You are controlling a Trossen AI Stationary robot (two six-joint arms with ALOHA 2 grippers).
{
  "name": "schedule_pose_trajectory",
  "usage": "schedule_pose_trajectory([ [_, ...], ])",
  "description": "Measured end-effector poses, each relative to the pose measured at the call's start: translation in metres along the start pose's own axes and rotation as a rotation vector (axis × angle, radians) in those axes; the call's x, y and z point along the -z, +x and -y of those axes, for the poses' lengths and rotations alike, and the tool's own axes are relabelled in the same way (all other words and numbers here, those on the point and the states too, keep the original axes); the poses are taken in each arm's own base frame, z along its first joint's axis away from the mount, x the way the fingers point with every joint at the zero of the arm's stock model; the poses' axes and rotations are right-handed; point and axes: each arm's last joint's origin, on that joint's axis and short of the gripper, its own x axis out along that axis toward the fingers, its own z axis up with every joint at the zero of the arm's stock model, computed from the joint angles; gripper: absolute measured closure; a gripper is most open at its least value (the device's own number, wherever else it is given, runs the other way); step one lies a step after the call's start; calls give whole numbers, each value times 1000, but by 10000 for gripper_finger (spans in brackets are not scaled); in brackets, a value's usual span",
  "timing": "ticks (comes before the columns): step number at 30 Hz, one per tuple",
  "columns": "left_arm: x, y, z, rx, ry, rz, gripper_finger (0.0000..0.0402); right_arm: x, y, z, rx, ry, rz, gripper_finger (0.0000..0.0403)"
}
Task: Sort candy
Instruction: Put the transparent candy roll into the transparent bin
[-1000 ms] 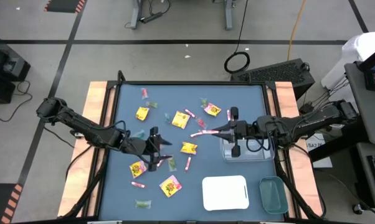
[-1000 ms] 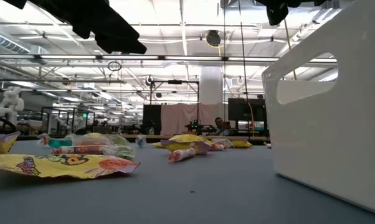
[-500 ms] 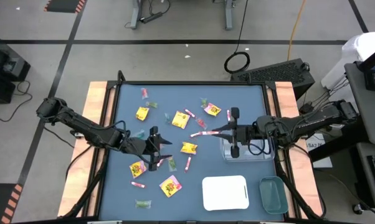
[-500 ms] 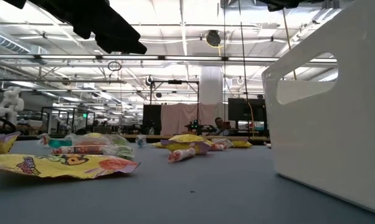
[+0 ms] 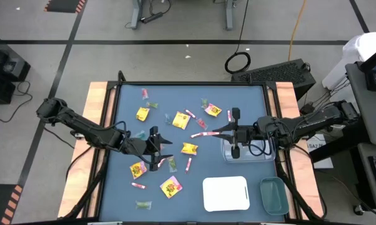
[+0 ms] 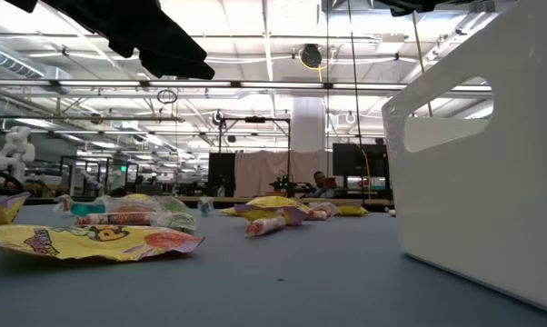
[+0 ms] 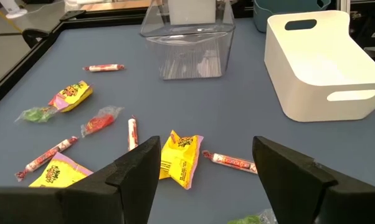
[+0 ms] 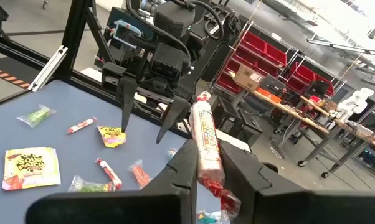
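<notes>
Candy lies scattered over the blue table (image 5: pixel 250 100): yellow packets, pink-red sticks and small green pieces. My left gripper (image 5: pixel 166 150) is open and well above the table's left middle. Its fingers point toward a yellow packet (image 7: pixel 180 158) (image 5: pixel 189 148) without touching it. A pink-red stick (image 7: pixel 231 162) lies just beside that packet. My right gripper (image 5: pixel 214 131) is at the left edge of the clear tray (image 5: pixel 247 152), shut on a pink-red stick candy (image 8: pixel 205 134). My right gripper pinches the stick candy between its two fingers at its lower part (image 8: pixel 207 163), coming level from the table's right. The stick is lifted clear and stands up past the fingertips. Its twisted wrapper end (image 8: pixel 223 194) sticks out behind them.
A white tray (image 5: pixel 225 194) and a green-tinted tray (image 5: pixel 273 195) sit near the table's near right corner. The white tray's wall (image 6: pixel 473 163) fills the right of the low view. Loose candy covers the middle and left, and wooden boards edge the table on both sides.
My right gripper, still shut on the stick, has turned a little in place, over the clear tray. The left arm has kept still.
</notes>
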Motion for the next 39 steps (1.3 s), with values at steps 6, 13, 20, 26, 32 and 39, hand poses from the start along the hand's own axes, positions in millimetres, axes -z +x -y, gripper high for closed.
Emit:
schedule_pose_trajectory([
  [6,0,0,0,0,0,0,144,0,0,0,0,18,0,360],
  [13,0,0,0,0,0,0,144,0,0,0,-1,218,0,360],
  [20,0,0,0,0,0,0,144,0,0,0,-1,479,0,360],
  [26,0,0,0,0,0,0,144,0,0,0,-1,659,-1,360],
  [32,0,0,0,0,-2,0,144,0,0,0,-1,811,-1,360],
  [39,0,0,0,0,-2,0,144,0,0,-1,-48,857,-3,360],
])
